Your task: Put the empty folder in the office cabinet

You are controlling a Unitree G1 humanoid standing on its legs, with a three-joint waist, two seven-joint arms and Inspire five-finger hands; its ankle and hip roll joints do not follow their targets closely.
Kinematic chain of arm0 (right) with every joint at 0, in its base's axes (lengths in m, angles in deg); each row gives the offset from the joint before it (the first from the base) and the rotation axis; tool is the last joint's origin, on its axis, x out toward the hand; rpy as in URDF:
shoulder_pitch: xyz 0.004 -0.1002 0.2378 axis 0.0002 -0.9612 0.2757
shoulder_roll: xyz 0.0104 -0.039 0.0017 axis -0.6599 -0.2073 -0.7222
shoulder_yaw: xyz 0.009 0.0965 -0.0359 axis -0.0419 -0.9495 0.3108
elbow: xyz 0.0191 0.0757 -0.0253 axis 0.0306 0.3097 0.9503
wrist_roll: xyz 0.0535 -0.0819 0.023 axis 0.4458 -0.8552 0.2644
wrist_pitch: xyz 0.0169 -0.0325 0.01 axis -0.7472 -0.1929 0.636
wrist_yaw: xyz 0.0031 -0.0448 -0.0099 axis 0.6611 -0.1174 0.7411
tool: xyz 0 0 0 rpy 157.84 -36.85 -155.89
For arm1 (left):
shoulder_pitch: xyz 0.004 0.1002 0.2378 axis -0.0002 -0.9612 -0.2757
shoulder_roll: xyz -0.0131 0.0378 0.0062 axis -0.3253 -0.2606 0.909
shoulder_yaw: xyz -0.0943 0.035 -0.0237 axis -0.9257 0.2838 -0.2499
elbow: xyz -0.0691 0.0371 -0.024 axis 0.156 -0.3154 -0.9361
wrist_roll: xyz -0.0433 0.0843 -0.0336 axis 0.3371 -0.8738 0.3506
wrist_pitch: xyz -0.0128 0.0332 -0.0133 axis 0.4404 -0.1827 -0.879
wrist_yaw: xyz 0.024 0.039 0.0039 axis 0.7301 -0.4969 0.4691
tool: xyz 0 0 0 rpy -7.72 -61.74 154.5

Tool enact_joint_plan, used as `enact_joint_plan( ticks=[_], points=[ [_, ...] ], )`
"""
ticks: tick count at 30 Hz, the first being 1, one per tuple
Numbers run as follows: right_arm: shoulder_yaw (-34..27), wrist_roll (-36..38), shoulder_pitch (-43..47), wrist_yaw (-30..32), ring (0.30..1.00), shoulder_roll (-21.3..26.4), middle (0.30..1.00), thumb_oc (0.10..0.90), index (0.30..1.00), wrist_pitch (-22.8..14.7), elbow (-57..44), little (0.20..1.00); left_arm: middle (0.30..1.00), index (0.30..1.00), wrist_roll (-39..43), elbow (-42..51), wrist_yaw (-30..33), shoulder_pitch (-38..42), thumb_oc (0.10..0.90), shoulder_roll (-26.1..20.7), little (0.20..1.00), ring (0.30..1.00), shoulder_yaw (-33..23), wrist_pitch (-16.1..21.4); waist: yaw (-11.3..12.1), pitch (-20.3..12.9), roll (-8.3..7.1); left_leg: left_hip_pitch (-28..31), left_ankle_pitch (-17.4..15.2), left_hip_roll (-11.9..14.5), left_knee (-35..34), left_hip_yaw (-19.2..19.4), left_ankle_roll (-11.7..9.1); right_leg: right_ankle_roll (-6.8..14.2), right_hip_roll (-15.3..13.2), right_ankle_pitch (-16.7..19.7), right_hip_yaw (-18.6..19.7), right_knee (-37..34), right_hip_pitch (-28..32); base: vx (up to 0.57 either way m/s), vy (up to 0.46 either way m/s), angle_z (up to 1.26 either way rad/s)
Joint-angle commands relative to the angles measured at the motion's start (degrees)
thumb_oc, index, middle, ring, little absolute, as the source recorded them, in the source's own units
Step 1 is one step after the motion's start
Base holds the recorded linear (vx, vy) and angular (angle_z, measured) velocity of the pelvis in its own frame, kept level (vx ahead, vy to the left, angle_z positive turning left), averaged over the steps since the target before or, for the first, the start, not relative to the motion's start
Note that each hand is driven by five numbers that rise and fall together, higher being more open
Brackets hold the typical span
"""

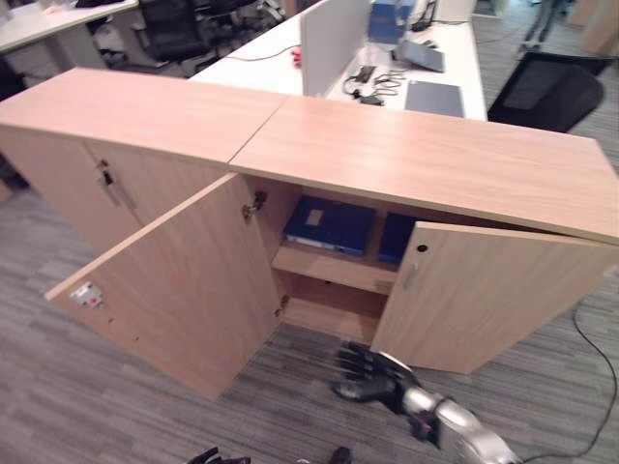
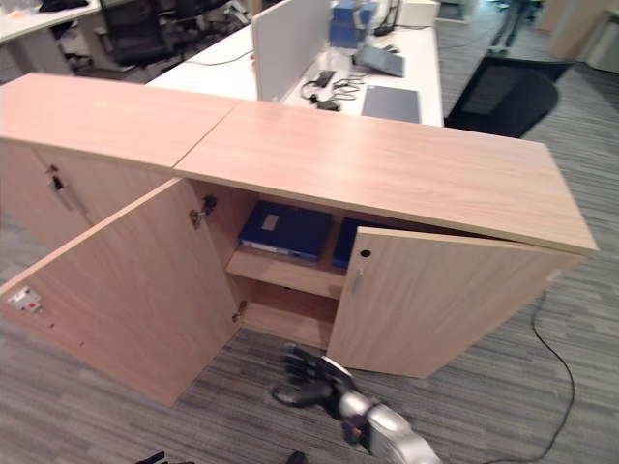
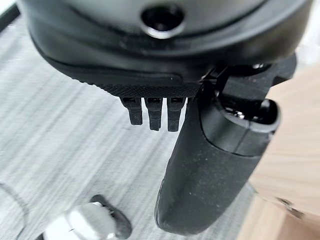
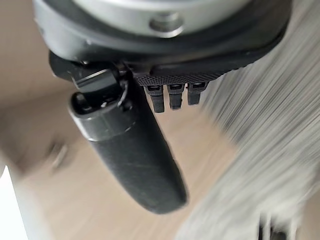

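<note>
The wooden office cabinet (image 1: pixel 435 159) stands with both doors swung open, the left door (image 1: pixel 184 280) wide and the right door (image 1: pixel 484 290) partly. On its upper shelf lies a blue folder (image 1: pixel 329 224), with a second blue folder (image 1: pixel 395 237) beside it, half hidden by the right door. My right hand (image 1: pixel 368 372) hangs low over the carpet in front of the opening, open and empty. My left hand (image 3: pixel 210 165) is low at the near edge (image 1: pixel 205 456), fingers straight, holding nothing.
A closed matching cabinet (image 1: pixel 106 126) adjoins on the left. Behind it stands a white desk (image 1: pixel 280 58) with a divider panel (image 1: pixel 334 39), a laptop (image 1: pixel 433 97) and cables. A black office chair (image 1: pixel 546 92) is at the back right. A person's legs (image 1: pixel 542 24) show far off.
</note>
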Motion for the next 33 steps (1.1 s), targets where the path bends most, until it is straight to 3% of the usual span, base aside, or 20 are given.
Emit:
enact_joint_plan(
  ticks=[1,2,3,7,8,15,16,17,19,21,22,28,30,33],
  points=[
    [-4.97,-0.77,2.04,1.97,0.9,-1.01,0.9,0.8,0.9,-3.27,5.53,0.9,0.9,0.9,-2.79,0.71,-3.07,4.04,0.8,0.23,0.9,0.9,0.94,1.67,-0.9,0.15,-1.32,0.16,-6.75,3.65,2.47,5.81,-7.2,2.04,-1.21,0.75,-4.17,0.88,1.02,0.1,-0.243,1.05],
    [-4.98,-0.77,2.08,1.95,0.9,-1.02,0.9,0.8,0.9,-3.29,5.58,0.9,0.9,0.9,-2.79,0.7,-3.07,4.07,0.8,0.22,0.9,0.9,0.94,1.67,-1.0,0.02,-1.33,-0.04,-6.62,3.59,2.47,5.7,-7.19,2.08,-1.26,0.9,-4.27,0.73,0.92,0.11,-0.31,0.75],
    [-7.1,-4.46,3.12,4.51,0.9,-2.49,0.9,0.8,0.9,-3.07,14.56,0.9,0.9,0.9,-1.03,1.02,-3.84,3.36,0.8,-0.18,0.9,0.9,1.28,1.37,-0.73,-0.46,-1.5,0.02,-6.99,4.7,2.43,5.84,-7.84,1.5,-0.47,0.47,-5.66,-0.47,1.89,0.05,-0.16,0.26],
    [-8.79,-7.17,4.9,6.02,0.9,-3.85,0.9,0.8,0.9,-2.11,24.75,0.9,0.9,0.9,1.01,-0.14,-5.12,3.23,0.8,-0.83,0.9,0.9,1.0,0.71,-0.26,-0.31,-1.89,-0.48,-7.28,5.69,3.35,4.83,-8.7,0.35,0.51,-0.33,-6.77,-0.91,2.64,0.05,-0.238,0.24],
    [-9.17,-10.61,5.91,6.41,0.9,-4.48,0.9,0.8,0.9,-1.39,31.54,0.9,0.9,0.9,1.88,-1.13,-5.9,3.05,0.8,-1.09,0.9,0.9,0.36,0.3,0.34,-0.22,-2.06,-0.64,-7.79,6.26,4.38,4.14,-9.16,-0.53,1.21,-0.82,-7.88,-0.94,3.17,0.04,-0.234,0.25],
    [-10.87,-14.84,5.39,7.51,0.9,-4.79,0.9,0.8,0.9,-0.85,39.13,0.9,0.9,0.9,7.81,-0.07,-5.76,3.28,0.8,-3.59,0.9,0.9,-3.54,0.15,1.82,1.1,-2.2,-3.32,-8.57,6.9,9.39,2.81,-10.7,-2.35,2.49,-2.21,-10.65,-2.18,5.31,0.0,-0.173,0.41],
    [-12.06,-15.15,5.52,8.07,0.9,-4.18,0.9,0.8,0.9,-0.68,39.4,0.9,0.9,0.9,9.64,1.13,-4.19,5.83,0.8,-5.27,0.9,0.9,-4.49,1.1,1.16,2.31,-2.07,-6.56,-7.77,9.04,11.96,9.88,-11.65,-2.35,1.61,-2.9,-12.39,-2.14,6.0,-0.08,-0.051,0.45],
    [-12.08,-15.15,5.55,8.07,0.9,-4.19,0.9,0.8,0.9,-0.68,39.41,0.9,0.9,0.9,9.64,1.12,-4.19,5.87,0.8,-5.28,0.9,0.9,-4.49,1.1,1.05,2.14,-2.1,-6.83,-7.64,8.94,11.97,9.77,-11.62,-2.3,1.54,-2.82,-12.51,-2.16,5.79,-0.09,-0.027,0.73],
    [-12.52,-13.96,5.49,8.56,0.9,-4.17,0.9,0.8,0.9,-1.01,38.22,0.9,0.9,0.9,12.3,3.0,-1.71,9.09,0.8,-8.67,0.9,0.9,-6.85,2.19,0.31,2.67,-2.18,-7.89,-7.52,14.14,13.31,23.3,-10.82,-2.38,0.98,-2.87,-13.55,-2.11,6.45,-0.04,-0.031,0.84],
    [-13.36,-12.39,4.46,8.81,0.9,-4.4,0.9,0.8,0.9,-1.16,37.94,0.9,0.9,0.9,12.38,5.32,0.32,10.44,0.8,-11.81,0.9,0.9,-8.42,2.71,-0.54,2.37,-1.78,-7.15,-6.58,18.1,12.79,30.15,-11.05,-2.73,1.19,-2.92,-14.06,-2.28,6.96,0.01,-0.017,0.49],
    [-14.24,-11.74,3.68,8.78,0.9,-4.44,0.9,0.8,0.9,-1.2,38.26,0.9,0.9,0.9,11.78,6.6,0.85,10.77,0.8,-13.23,0.9,0.9,-9.04,2.88,-0.84,2.12,-1.41,-6.06,-6.19,19.44,12.03,31.36,-11.48,-2.91,1.33,-3.15,-14.11,-2.32,7.51,0.04,0.018,0.49],
    [-17.47,-13.31,3.13,8.05,0.9,-1.45,0.9,0.8,0.9,-0.95,41.91,0.9,0.9,0.9,6.62,13.42,2.77,14.45,0.8,-23.06,0.9,0.9,-9.25,3.67,-1.58,0.72,0.11,-4.56,1.49,25.05,3.98,29.76,-13.57,-2.34,0.96,-3.88,-15.27,-2.73,7.93,0.04,0.09,0.22],
    [-19.15,-13.09,2.78,7.71,0.9,-0.29,0.9,0.8,0.9,-0.79,42.03,0.9,0.9,0.9,4.12,14.58,3.27,16.48,0.8,-25.65,0.9,0.9,-7.97,3.7,-2.03,0.66,0.54,-5.36,3.32,26.04,0.72,30.41,-13.74,-1.46,0.02,-3.55,-16.35,-3.46,8.2,0.02,0.212,0.28],
    [-20.24,-13.15,2.42,7.43,0.9,0.28,0.9,0.8,0.9,-0.6,42.4,0.9,0.9,0.9,2.8,15.73,3.69,17.95,0.8,-26.83,0.9,0.9,-7.16,3.77,-2.32,0.39,1.3,-5.53,3.11,25.63,-0.38,30.28,-13.93,-0.69,-0.83,-2.79,-16.81,-3.97,8.49,0.05,0.232,0.26]
  ],
)
